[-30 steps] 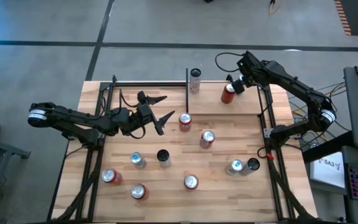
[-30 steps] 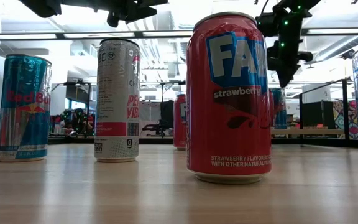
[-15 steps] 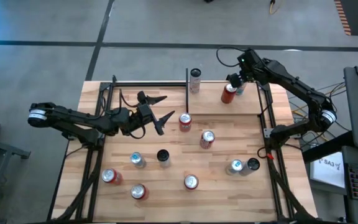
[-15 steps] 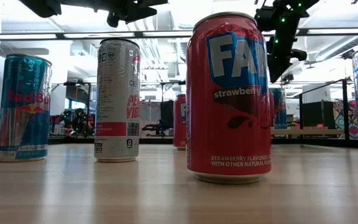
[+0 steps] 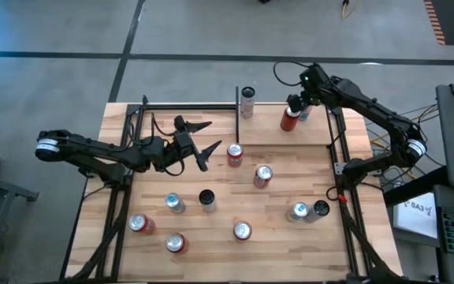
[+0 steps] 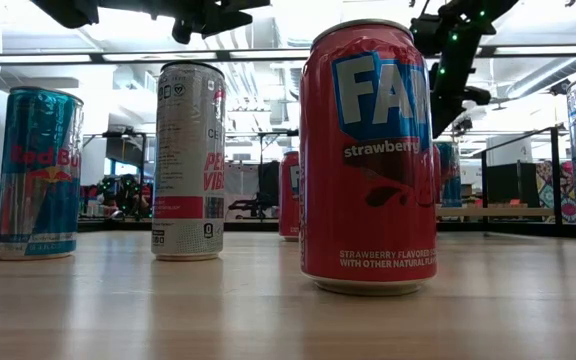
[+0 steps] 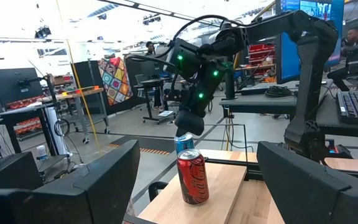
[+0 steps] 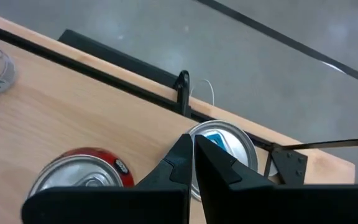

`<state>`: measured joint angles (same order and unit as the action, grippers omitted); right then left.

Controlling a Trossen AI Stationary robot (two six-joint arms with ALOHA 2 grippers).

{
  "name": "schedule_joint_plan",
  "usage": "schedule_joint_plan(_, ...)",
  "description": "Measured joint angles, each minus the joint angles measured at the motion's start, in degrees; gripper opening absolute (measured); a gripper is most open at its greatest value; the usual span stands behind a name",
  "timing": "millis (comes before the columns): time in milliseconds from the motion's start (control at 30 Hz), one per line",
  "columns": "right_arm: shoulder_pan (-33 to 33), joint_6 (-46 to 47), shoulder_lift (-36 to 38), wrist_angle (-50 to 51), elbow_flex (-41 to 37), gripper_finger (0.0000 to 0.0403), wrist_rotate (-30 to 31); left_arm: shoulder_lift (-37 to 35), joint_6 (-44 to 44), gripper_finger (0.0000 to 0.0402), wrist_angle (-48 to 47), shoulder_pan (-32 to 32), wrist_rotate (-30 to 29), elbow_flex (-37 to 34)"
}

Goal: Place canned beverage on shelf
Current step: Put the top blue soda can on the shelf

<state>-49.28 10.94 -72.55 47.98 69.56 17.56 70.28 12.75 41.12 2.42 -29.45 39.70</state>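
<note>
The shelf point(image 5: 315, 136), a light-wood board edged with black rods, lies at the table's far right. A red can point(image 5: 288, 118) and a blue-topped can point(image 7: 184, 143) stand upright on it, side by side. My right gripper point(image 8: 192, 148) is shut and slants down over the blue can's top point(image 8: 225, 142), close above the lid. It shows in the left wrist view point(image 7: 187, 124) just over that can. My left gripper point(image 5: 211, 136) hangs open above the table's left middle, pointing toward the shelf, with nothing between its fingers. My right gripper's shut fingertips point(image 8: 185, 155) stand right at the blue can's lid, coming from above at a slant. I cannot tell whether they touch it. The can stands upright on the shelf board.
A white can point(image 5: 247, 101) stands at the shelf's far left corner by a black post point(image 5: 237, 110). Several more cans stand over the tabletop, among them a red one point(image 5: 235, 154) and a Fanta can point(image 6: 368, 155). Black frame rods point(image 5: 341, 158) run along both sides.
My right gripper has stayed shut over the shelf and has tipped and rolled at the wrist. Its fingers still slant instead of pointing straight down. The blue can beside the red one now shows from above.
</note>
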Motion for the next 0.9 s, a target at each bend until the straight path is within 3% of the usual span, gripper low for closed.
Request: schedule_joint_plan(900, 0.0, -1.8, 0.1, -1.7, -2.6, 0.0009, -1.2, 0.0, 0.0, 0.0311, 0.0, 0.0, 0.0, 0.0)
